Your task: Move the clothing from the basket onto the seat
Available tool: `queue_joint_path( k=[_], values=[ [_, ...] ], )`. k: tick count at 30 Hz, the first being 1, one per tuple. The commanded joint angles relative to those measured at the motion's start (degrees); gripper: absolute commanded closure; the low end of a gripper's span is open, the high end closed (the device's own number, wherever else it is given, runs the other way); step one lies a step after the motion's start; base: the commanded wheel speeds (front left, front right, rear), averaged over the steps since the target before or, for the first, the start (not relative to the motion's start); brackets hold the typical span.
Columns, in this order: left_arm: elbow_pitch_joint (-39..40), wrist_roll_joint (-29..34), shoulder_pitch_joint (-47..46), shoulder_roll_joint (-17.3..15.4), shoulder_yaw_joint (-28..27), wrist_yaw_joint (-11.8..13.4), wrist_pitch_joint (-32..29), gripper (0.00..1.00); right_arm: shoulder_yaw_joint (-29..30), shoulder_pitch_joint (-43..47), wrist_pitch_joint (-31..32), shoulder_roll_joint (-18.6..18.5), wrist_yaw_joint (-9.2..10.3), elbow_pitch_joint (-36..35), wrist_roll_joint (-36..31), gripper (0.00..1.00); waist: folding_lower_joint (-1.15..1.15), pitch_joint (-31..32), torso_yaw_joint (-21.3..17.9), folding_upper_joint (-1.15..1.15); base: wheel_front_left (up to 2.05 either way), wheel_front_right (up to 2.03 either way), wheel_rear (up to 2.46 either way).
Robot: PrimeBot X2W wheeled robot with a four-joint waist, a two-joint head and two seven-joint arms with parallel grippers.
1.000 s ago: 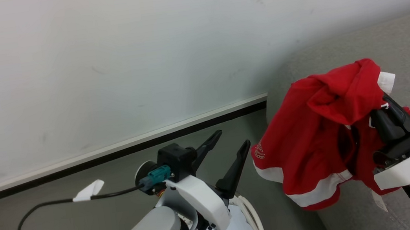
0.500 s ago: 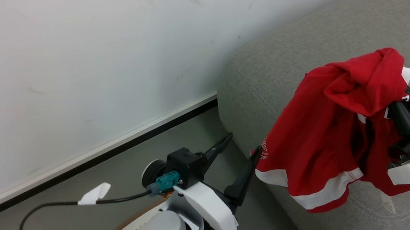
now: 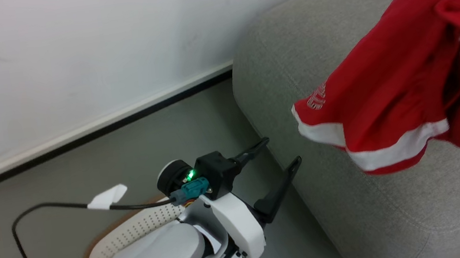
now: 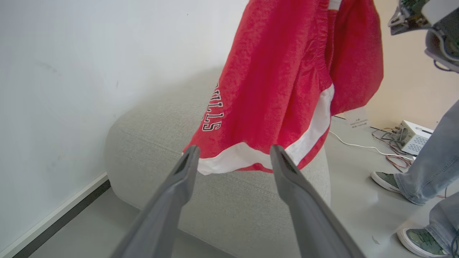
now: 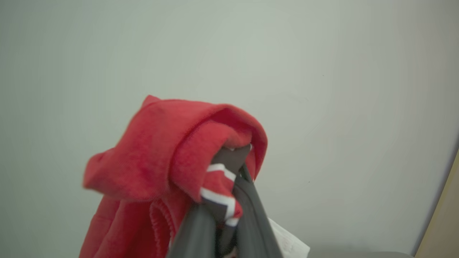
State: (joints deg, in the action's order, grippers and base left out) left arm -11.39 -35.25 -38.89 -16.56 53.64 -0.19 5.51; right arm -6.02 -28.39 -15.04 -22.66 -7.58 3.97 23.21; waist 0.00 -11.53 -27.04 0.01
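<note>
The red clothing (image 3: 403, 93) with white stripes hangs in the air over the light-grey seat (image 3: 314, 60), apart from its cushion. In the right wrist view my right gripper (image 5: 229, 161) is shut on a bunched fold of the clothing (image 5: 172, 154), which drapes over the fingertips. My left gripper (image 3: 280, 153) stands open and empty beside the seat's rounded corner. Through its wrist camera the left gripper (image 4: 233, 152) points at the clothing's (image 4: 287, 79) lower hem above the seat (image 4: 222, 193). The cream basket (image 3: 136, 230) with its brown rim lies under my left arm.
A white wall with a dark baseboard (image 3: 92, 129) runs behind. A black cable (image 3: 45, 209) trails from my left wrist. A person's legs and shoes (image 4: 412, 179) stand beyond the seat, near a small white box with wires (image 4: 410, 136) on the floor.
The camera has swung right and down, bringing more of the seat and basket into view. My right gripper has carried the clothing higher and farther over the seat.
</note>
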Motion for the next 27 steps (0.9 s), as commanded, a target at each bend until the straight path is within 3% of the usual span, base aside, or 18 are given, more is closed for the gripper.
queue_joint_path(
  k=[1,10,18,21,27],
  values=[
    [1.23,1.46,-1.14,-1.17,0.13,-0.04,-1.09,0.00,1.82,-2.53,-0.22,-1.23,0.16,0.40,-0.12,1.00,0.00,-5.08,1.70,-0.01,0.00,0.00,0.00],
    [9.35,4.60,-6.39,-5.45,0.33,0.03,-5.97,0.00,11.16,-13.14,-0.20,-5.62,0.16,5.76,2.95,1.00,0.00,-18.29,5.47,-0.01,0.00,0.00,0.00],
    [13.76,6.25,-10.62,-6.06,0.61,-0.26,-8.66,0.00,18.60,-22.16,-0.21,-10.90,0.17,13.08,2.20,1.00,0.00,-27.38,7.80,-0.01,0.00,0.00,0.00],
    [14.10,6.82,-11.61,-6.21,0.81,-0.43,-8.99,0.00,19.21,-24.72,-0.20,-12.09,0.17,17.08,1.77,1.00,0.00,-29.64,8.60,-0.01,0.00,0.00,0.00],
    [13.68,6.80,-12.42,-6.34,0.29,-0.17,-8.23,0.00,14.81,-28.49,3.26,-14.04,0.17,28.09,-0.72,1.00,0.00,-31.94,10.17,-0.01,0.00,0.00,0.00]
  ],
)
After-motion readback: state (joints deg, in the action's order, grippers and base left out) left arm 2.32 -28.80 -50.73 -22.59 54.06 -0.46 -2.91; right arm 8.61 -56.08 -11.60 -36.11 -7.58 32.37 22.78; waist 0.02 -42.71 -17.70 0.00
